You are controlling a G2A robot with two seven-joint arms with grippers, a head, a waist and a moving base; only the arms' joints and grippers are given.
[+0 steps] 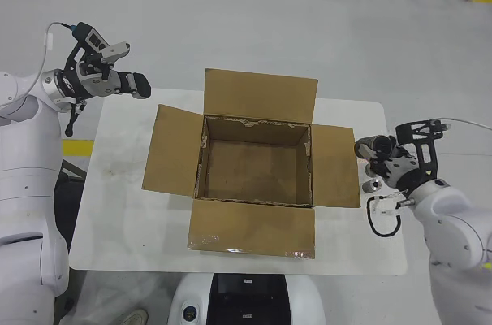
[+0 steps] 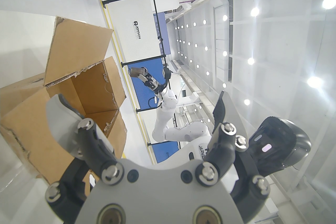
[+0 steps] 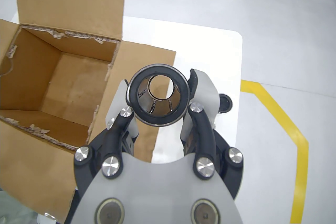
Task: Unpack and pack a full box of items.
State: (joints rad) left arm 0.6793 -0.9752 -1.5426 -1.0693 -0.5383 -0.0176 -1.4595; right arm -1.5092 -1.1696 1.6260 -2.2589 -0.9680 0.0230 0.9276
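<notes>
Right of the open box (image 1: 254,171), right tool (image 3: 158,83) tight around a ball-tracked metal sleeve (image 3: 160,108); left tool (image 2: 139,99) wide open.

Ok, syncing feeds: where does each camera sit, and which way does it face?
Top: above the arms, facing down on the open box, table, left pincer and right pincer.
Left wrist: behind its open pincer, facing sideways past the box to the right arm.
Right wrist: behind its pincer gripping a metal sleeve, facing down.
All share the box.

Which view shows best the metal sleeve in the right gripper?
The right wrist view: the metal sleeve is close and end-on, its bore visible. The top view shows it small; the left wrist view, far off.
</notes>
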